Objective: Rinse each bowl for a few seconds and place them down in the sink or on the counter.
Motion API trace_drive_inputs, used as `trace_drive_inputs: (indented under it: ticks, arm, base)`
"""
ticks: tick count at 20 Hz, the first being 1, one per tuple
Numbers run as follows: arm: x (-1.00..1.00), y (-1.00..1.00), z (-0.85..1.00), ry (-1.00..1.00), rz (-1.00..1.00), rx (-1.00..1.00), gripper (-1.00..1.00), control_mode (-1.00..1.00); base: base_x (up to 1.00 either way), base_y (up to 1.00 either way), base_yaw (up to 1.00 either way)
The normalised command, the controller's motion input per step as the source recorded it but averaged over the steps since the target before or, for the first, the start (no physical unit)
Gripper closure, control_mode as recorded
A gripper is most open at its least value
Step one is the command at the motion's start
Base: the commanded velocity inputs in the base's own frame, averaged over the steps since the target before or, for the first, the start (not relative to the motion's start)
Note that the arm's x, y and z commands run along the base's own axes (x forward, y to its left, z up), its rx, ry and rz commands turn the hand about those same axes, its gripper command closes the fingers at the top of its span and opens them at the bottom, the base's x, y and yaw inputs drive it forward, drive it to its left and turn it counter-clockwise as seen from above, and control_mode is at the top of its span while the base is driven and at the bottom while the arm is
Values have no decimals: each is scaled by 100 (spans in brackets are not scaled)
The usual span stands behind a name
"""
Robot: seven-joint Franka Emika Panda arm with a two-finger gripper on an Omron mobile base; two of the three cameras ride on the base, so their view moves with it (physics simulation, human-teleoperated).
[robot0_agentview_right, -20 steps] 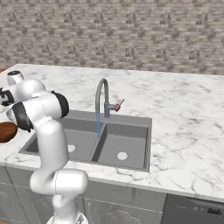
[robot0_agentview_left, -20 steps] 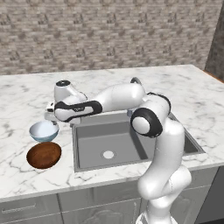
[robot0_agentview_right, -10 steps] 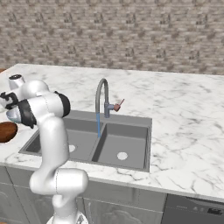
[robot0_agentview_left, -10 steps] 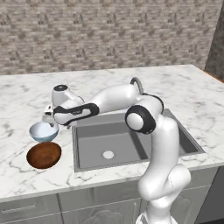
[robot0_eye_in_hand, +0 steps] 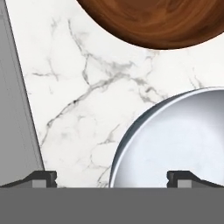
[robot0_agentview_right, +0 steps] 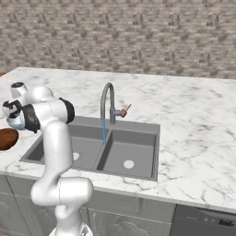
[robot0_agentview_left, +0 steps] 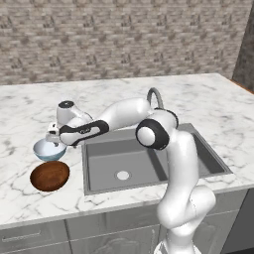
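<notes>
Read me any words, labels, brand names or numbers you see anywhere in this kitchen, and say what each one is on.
No readable text anywhere.
Pale blue-white bowl: plain glaze, no label.
Dark wooden bowl: only wood grain.
Sink and tap: bare grey metal, no brand.
Counter: only grey marble veins.
Brick wall: no sign.
Robot arm: a small white mark on the black forearm band, too small to read.

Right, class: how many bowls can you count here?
2, both on the counter left of the sink: the pale blue-white bowl under the gripper, the brown bowl nearer the front edge.
</notes>
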Motion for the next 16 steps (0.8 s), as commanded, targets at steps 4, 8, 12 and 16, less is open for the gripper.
trace_drive_inputs:
  ticks: [4,8,12,16]
  arm:
    - [25,18,-21,0,3,1,-100,-100]
    - [25,19,-20,0,3,1,-100,-100]
    - [23,17,-22,0,3,0,-100,-100]
    - [22,17,-23,0,3,1,100,-100]
  base:
    - [0,0,0]
    - [0,0,0]
    - [0,0,0]
    - [0,0,0]
